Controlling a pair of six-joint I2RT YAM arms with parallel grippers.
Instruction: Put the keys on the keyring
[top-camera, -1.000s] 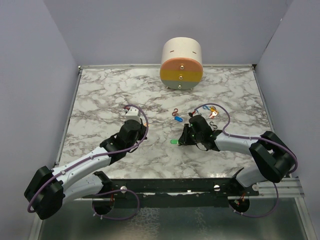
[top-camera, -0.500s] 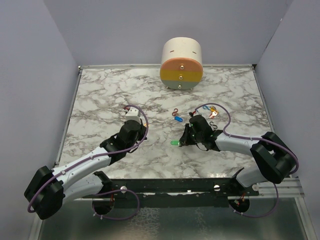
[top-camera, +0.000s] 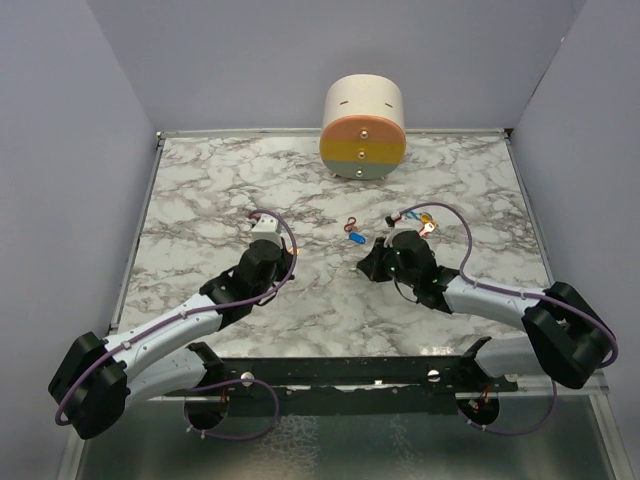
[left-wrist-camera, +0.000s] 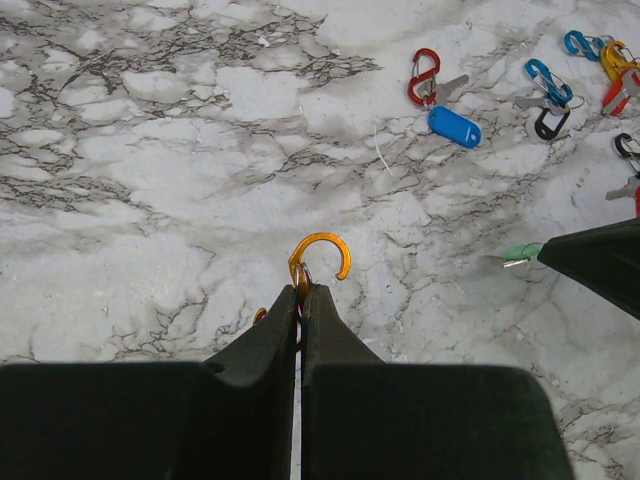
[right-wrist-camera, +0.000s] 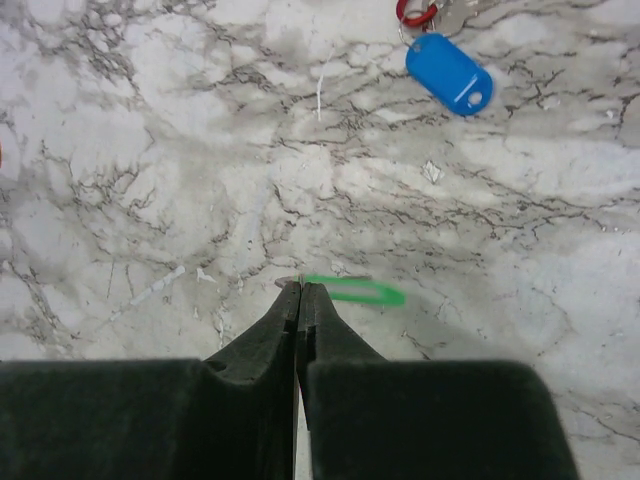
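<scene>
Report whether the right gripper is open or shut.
Shut on the green key: the right gripper's jaws meet, the key pinched at their tip.

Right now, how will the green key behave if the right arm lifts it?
Likely stiff and light: the green key is thin, small, and juts straight out. It may swivel or slip, since the right gripper pinches only one end.

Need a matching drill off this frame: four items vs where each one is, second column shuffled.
1 orange clip
2 green key
3 blue key
4 round drum

A lying on the table beside a red clip
B pinched in the left hand
C standing at the table's far edge
D pinched in the right hand

Pairs: 1-B, 2-D, 3-A, 4-C
</scene>
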